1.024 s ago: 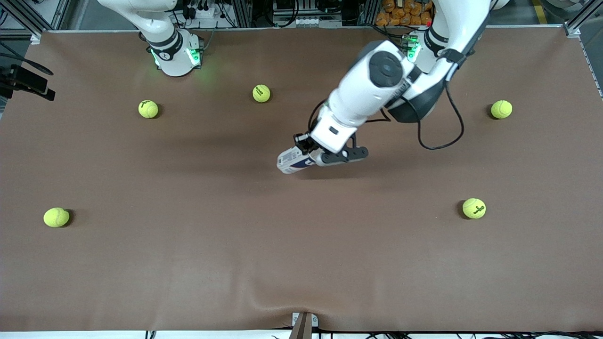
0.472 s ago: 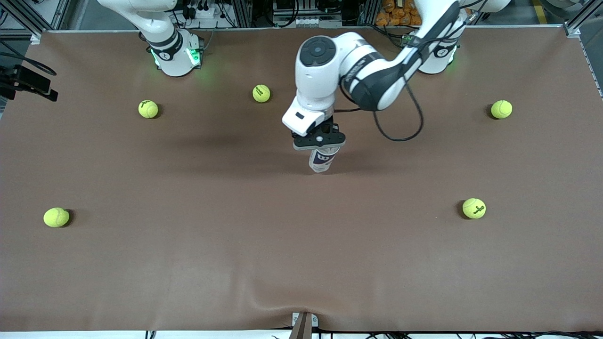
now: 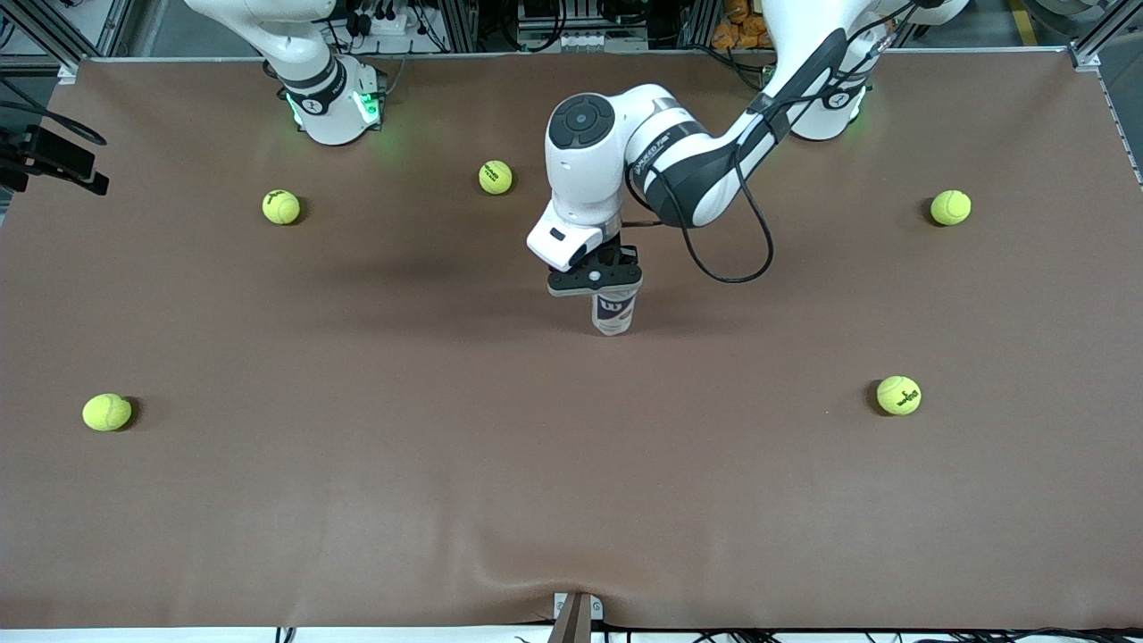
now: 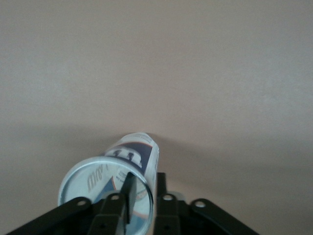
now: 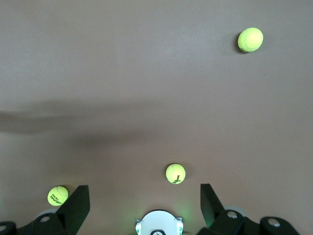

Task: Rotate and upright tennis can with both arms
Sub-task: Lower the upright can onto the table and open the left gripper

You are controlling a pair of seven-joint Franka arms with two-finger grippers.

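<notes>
The tennis can point(image 3: 613, 314), white and navy with a "W" logo, stands about upright near the middle of the table. My left gripper point(image 3: 596, 279) is above it, opening at its top end. In the left wrist view the can point(image 4: 139, 154) shows from its silver-rimmed top. The left gripper point(image 4: 145, 185) is loosening on the rim there, with one finger over the top end and the other outside the wall. I cannot tell whether the can's base touches the table. My right gripper point(image 5: 144, 208) is open and empty, held high at the right arm's end of the table. It is at the left edge of the front view.
Several yellow-green tennis balls lie scattered on the brown table. One ball point(image 3: 496, 177) is farther from the front camera than the can. Others lie toward the right arm's end point(image 3: 281, 206) point(image 3: 107, 412) and the left arm's end point(image 3: 950, 207) point(image 3: 898, 395).
My left arm has swung the can from lying sideways in its grip to standing upright, then brought it slightly lower. The balls have not moved.
</notes>
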